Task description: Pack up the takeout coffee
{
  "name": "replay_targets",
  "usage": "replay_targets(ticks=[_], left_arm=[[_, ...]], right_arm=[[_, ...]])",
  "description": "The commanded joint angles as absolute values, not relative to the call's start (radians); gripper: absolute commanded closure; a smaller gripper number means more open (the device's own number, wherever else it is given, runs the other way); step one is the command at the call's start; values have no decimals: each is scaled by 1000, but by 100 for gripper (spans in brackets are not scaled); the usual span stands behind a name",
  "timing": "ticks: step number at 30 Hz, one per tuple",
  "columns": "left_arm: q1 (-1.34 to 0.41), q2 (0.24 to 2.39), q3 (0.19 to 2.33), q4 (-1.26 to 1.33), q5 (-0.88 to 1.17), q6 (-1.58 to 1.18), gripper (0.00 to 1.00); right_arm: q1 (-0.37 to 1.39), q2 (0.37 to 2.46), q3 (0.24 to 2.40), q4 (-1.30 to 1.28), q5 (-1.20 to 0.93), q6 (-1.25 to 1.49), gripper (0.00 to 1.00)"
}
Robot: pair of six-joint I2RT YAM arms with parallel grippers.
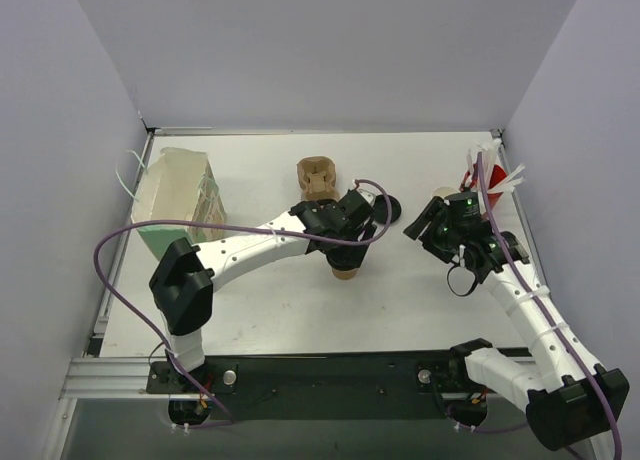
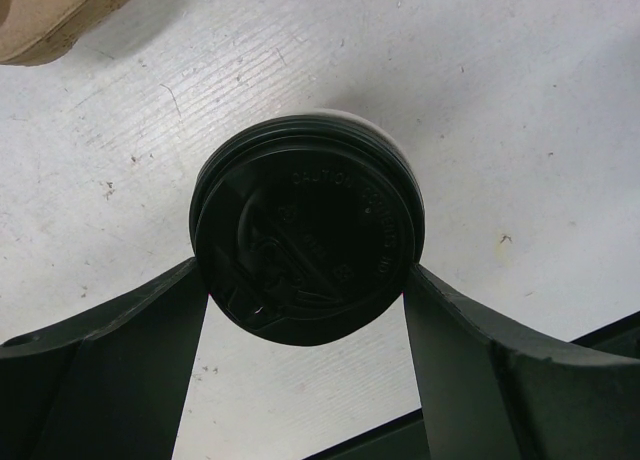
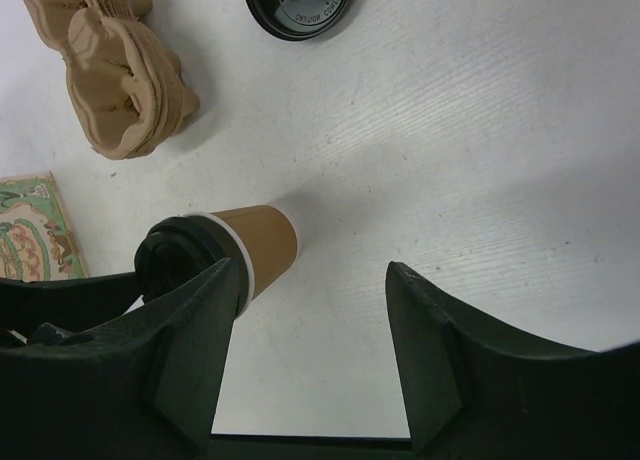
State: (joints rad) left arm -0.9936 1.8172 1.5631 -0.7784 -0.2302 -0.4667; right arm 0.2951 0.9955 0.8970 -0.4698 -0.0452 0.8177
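Observation:
The takeout coffee point(image 1: 347, 272) is a brown paper cup point(image 3: 268, 242) with a white rim, standing on the table at the centre. A black lid point(image 2: 305, 230) sits on top of it. My left gripper point(image 1: 348, 250) hangs right over the cup, and in the left wrist view the left gripper point(image 2: 305, 280) has a finger pressed against each side of the lid. My right gripper point(image 1: 418, 227) is to the right of the cup, apart from it. In its own view the right gripper point(image 3: 310, 280) is open, with only bare table between its fingers.
A second black lid point(image 1: 388, 210) lies loose on the table point(image 1: 260, 310), just beyond the cup. The pulp cup carrier point(image 1: 318, 177) lies farther back. A red cup of white sticks point(image 1: 488, 185) stands at the right wall. A pale bag point(image 1: 180, 200) stands at the left.

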Motion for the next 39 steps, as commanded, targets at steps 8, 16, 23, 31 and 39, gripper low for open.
replay_targets(ticks=[8, 16, 23, 31, 39], left_arm=[[-1014, 1853, 1634, -801, -250, -443, 35], [-1022, 1878, 1669, -825, -275, -422, 35], [-1025, 1898, 1666, -842, -288, -414, 35], [-1025, 1902, 1663, -844, -310, -414, 35], [-1025, 1876, 1683, -856, -350, -414, 35]], right_arm=[[301, 1020, 865, -425, -77, 828, 44], [313, 1040, 854, -405, -78, 828, 44], [324, 1054, 850, -400, -75, 827, 44], [337, 1069, 848, -394, -74, 825, 45], [345, 1078, 848, -393, -69, 824, 45]])
